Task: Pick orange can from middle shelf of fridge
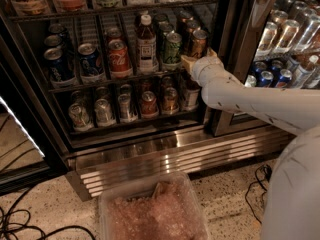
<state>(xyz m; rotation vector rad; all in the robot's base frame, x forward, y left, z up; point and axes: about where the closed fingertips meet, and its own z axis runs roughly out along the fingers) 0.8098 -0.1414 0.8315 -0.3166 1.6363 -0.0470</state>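
The orange can (198,42) stands at the right end of the middle shelf (95,85) of the fridge (170,156), next to a green can (172,47). My gripper (200,57) is at the end of the white arm that reaches in from the right. It sits just in front of and below the orange can. Its fingers are spread, one finger (188,60) at the can's lower left and the other at its right. It holds nothing.
A red Coca-Cola can (119,58), a bottle (146,41) and blue cans (90,59) share that shelf. Silvery and rust-red cans (127,105) fill the rack below. A dark door post (235,59) stands right of the gripper. A clear bin (152,211) and cables (25,224) lie on the floor.
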